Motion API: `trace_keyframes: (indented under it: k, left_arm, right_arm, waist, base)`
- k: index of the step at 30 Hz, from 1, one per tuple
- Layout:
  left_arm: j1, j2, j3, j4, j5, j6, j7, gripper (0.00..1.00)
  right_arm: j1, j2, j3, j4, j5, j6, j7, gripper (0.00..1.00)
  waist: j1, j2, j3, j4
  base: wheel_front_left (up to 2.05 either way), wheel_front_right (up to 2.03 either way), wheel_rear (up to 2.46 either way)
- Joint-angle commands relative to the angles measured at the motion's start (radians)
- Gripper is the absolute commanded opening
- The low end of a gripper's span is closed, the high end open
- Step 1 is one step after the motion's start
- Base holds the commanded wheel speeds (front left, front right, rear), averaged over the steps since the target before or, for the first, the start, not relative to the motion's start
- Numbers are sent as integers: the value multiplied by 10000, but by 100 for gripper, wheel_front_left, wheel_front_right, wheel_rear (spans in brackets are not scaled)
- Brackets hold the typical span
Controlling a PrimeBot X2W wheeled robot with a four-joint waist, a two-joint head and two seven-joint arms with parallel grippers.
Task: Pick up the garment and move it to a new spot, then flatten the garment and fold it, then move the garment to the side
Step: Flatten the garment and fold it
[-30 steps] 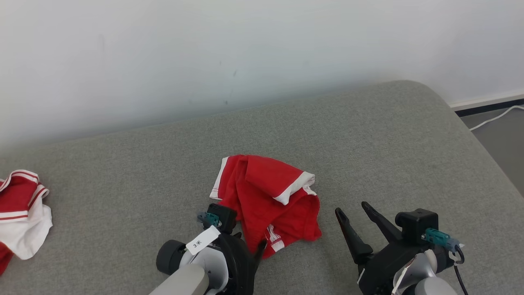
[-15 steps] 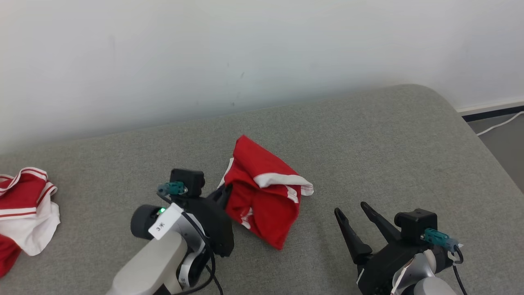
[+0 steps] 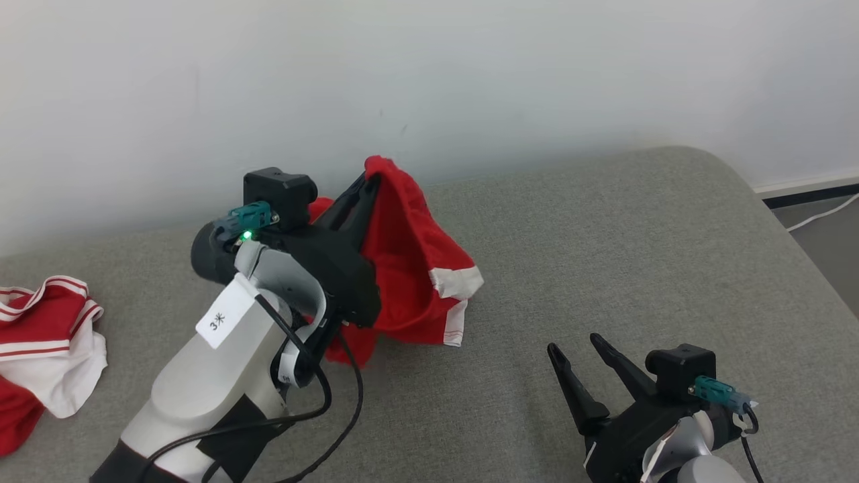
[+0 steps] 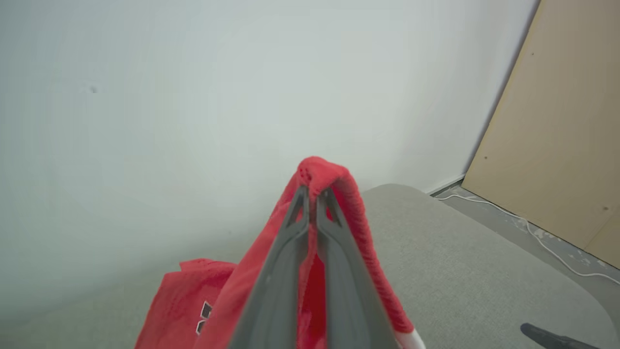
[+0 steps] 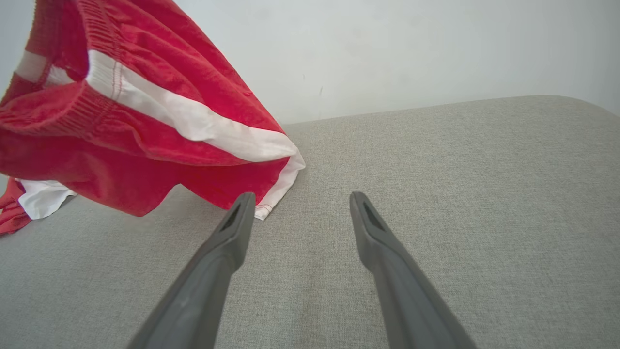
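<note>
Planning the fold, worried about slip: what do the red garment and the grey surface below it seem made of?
Red garment: light matte cloth, probably sportswear fabric; it hangs limp in folds, with a gathered elastic band and stitched white trim. Grey surface: coarse matte woven upholstery, by its flecked weave and rounded padded corner; fibre unclear.

Background stuff: grey cushion, white wall, a spare clothes pile

The big grey fabric cushion [image 3: 604,255] has a rounded far-right corner and butts up against a plain white wall [image 3: 429,80] with a couple of tiny dark specks [image 3: 405,129] on it. Over at the left edge of the head view a crumpled red-and-white clothes pile [image 3: 40,349] lies on the cushion, partly cut off by the frame. Past the rounded corner there's grey floor [image 3: 832,255], a dark skirting strip [image 3: 805,194] along the foot of the wall, and a thin white cable [image 3: 822,213] snaking across the floor. The left wrist view also catches a tan board [image 4: 557,135] standing beside the wall.
</note>
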Motion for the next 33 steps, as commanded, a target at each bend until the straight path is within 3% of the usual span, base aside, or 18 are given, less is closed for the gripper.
trace_keyframes:
  k: [1, 8, 14, 22, 26, 33]
  left_arm:
    - [-144, -33, -31, -140, 20, -67, 59, 0]
    - [-331, -393, -184, -968, -263, -364, 181, 0]
    - [-467, -486, -118, -1595, -306, -325, 113, 0]
    - [609, 366, 32, -1585, -683, -42, 614, 0]
    - [1370, 919, -22, -923, -771, 140, 814, 0]
    - [1789, 1212, 132, 503, -966, 376, 739, 0]
  right_arm:
    - [-4, -38, 9, 22, 64, -3, -19, 100]
    - [-25, -38, 21, 78, 81, -3, -35, 100]
    - [7, -38, 10, 127, 63, -3, -36, 100]
    - [35, -38, 34, 155, 93, -3, -54, 100]
    - [122, -35, -60, 131, 1, -3, -32, 100]
    - [87, -39, 50, 38, -29, -3, 71, 100]
  waist:
    - [0, -1, -10, -11]
    - [0, -1, -70, -88]
    - [0, -1, -137, -132]
    - [0, -1, -159, -144]
    - [0, -1, -129, -15]
    - [0, -1, -51, 153]
  base:
    - [0, 0, 0]
    - [0, 0, 0]
    - [0, 0, 0]
    - [0, 0, 0]
    - [0, 0, 0]
    - [0, 0, 0]
